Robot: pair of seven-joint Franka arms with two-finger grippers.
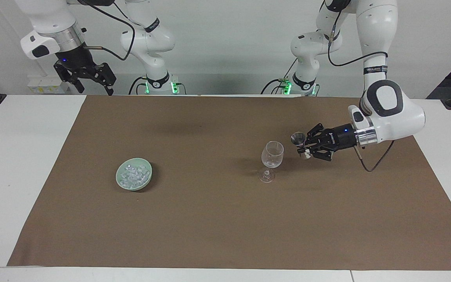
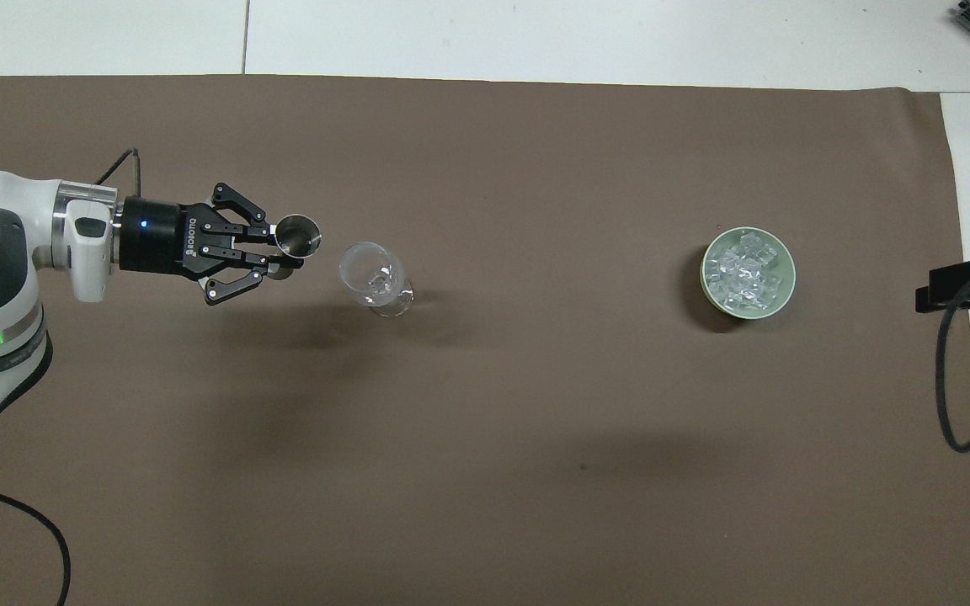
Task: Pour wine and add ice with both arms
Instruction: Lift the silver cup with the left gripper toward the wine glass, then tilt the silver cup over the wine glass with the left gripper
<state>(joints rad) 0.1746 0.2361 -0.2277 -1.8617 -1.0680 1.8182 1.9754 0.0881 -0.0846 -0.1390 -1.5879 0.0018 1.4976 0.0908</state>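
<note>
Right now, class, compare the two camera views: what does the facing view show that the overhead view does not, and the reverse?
Only the facing view shows the whole right hand, open and waiting raised at the right arm's end, and both arm bases. Both views look into the metal cup's mouth. Both show the left hand shut on that cup beside the wine glass, and the ice in the green dish.

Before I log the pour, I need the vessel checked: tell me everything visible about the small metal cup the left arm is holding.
The metal cup is a small silvery double-ended measure, waisted in the middle. The left gripper is shut on its waist, holding it in the air beside the wine glass, apart from it and tipped toward the glass. Its contents cannot be made out.
</note>
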